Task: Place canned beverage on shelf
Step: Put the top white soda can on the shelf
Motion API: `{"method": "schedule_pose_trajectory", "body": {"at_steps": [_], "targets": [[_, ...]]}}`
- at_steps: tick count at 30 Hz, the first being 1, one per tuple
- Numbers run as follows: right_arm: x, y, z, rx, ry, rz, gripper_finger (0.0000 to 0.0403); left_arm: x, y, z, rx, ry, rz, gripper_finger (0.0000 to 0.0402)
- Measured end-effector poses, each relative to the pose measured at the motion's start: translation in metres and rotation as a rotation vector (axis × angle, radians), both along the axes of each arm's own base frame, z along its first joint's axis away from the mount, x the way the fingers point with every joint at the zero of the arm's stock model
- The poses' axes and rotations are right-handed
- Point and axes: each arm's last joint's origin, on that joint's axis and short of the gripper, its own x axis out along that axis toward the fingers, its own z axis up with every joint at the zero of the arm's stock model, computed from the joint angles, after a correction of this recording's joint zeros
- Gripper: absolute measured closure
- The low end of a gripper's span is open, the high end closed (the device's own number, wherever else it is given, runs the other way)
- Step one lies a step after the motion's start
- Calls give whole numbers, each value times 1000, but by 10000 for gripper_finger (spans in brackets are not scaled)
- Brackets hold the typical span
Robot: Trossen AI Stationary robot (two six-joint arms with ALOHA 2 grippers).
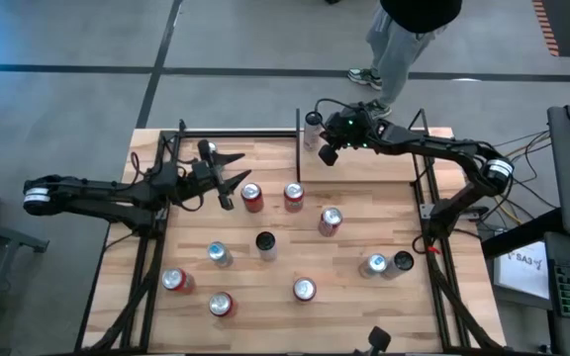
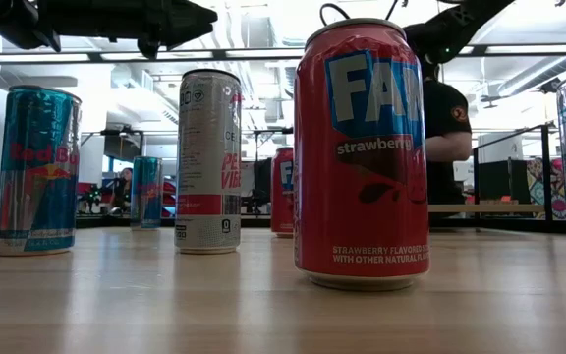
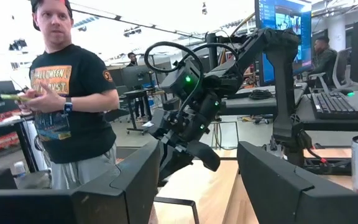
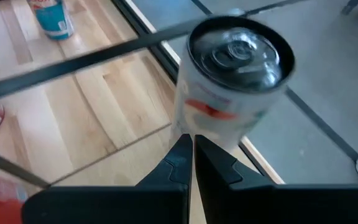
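my right claw (image 1: 327, 153) is pinched fully shut, empty, hovering at the shelf's (image 1: 364, 158) far left corner. the white can (image 1: 312, 129) stands upright on that corner, just beyond my tips, far-left of them. my left claw (image 1: 228, 188) waits half open, farther off.

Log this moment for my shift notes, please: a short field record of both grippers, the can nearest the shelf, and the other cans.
right gripper: shut, empty, at the shelf's far left corner
white can: upright at the table's far edge, beside the right gripper, not gripped
left gripper: open, empty, above the table's left side
other cans: about ten, standing on the tabletop
person: standing beyond the table's far edge
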Motion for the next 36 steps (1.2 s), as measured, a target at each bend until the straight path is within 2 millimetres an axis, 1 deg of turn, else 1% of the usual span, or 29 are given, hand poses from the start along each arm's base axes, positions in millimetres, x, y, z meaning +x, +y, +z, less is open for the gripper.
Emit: {"method": "schedule_pose_trajectory", "body": {"at_steps": [7, 14, 20, 22, 26, 28, 31, 33, 36], "targets": [[6, -4, -7, -7, -12, 2, 394, -1, 0, 3, 41, -15, 8, 201], [10, -7, -4, -41, -60, 2, 394, -1, 0, 3, 53, -14, 12, 201], [9, -5, -4, -28, -56, 18, 394, -1, 0, 3, 53, -13, 12, 201], [6, 0, 1, -18, -51, 31, 394, -1, 0, 3, 58, -11, 14, 201], [-7, 12, 22, 5, -77, 87, 394, -1, 0, 4, 62, -23, 15, 201], [-14, 19, 35, 1, -127, 133, 394, -1, 0, 6, 51, -42, 12, 201], [-23, 31, 49, -28, -249, 227, 394, -1, 0, 6, 20, -57, -2, 201], [-29, 42, 54, -28, -308, 259, 394, -1, -1, 6, -11, -70, -16, 201], [-38, 59, 57, -39, -349, 299, 394, -1, -1, 5, -50, -78, -31, 201]]}}
